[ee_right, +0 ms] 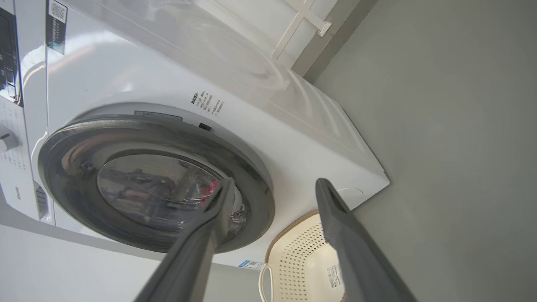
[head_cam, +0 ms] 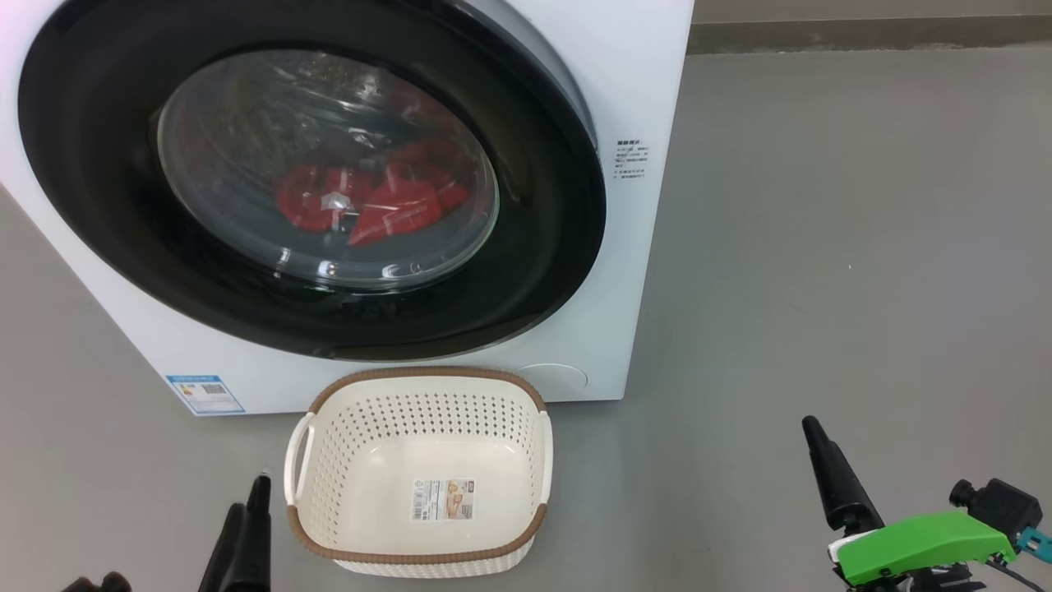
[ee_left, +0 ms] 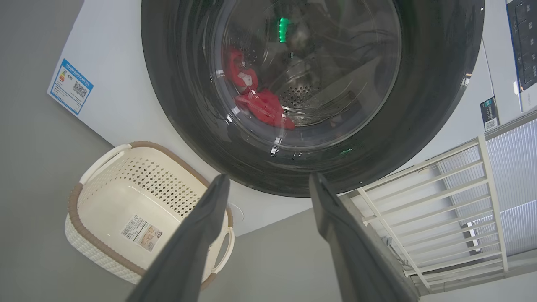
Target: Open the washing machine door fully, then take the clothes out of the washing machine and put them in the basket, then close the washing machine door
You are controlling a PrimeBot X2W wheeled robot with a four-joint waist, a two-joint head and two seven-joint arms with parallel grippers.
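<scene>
Beyond the released, empty jaws of the left gripper, the large round washing machine door, glossy black rim around a bulging clear glass window, sits slightly ajar on the white boxy washing machine. Behind the glass, above the jaws' gap, lie the bright red fabric clothes. Right of those jaws stands the empty cream-white perforated plastic basket with a brown rim. The right gripper is spread wide, empty, the basket well to its left. The left wrist view reveals the perforated steel drum; the right wrist view adds a white control knob far left of its jaws.
</scene>
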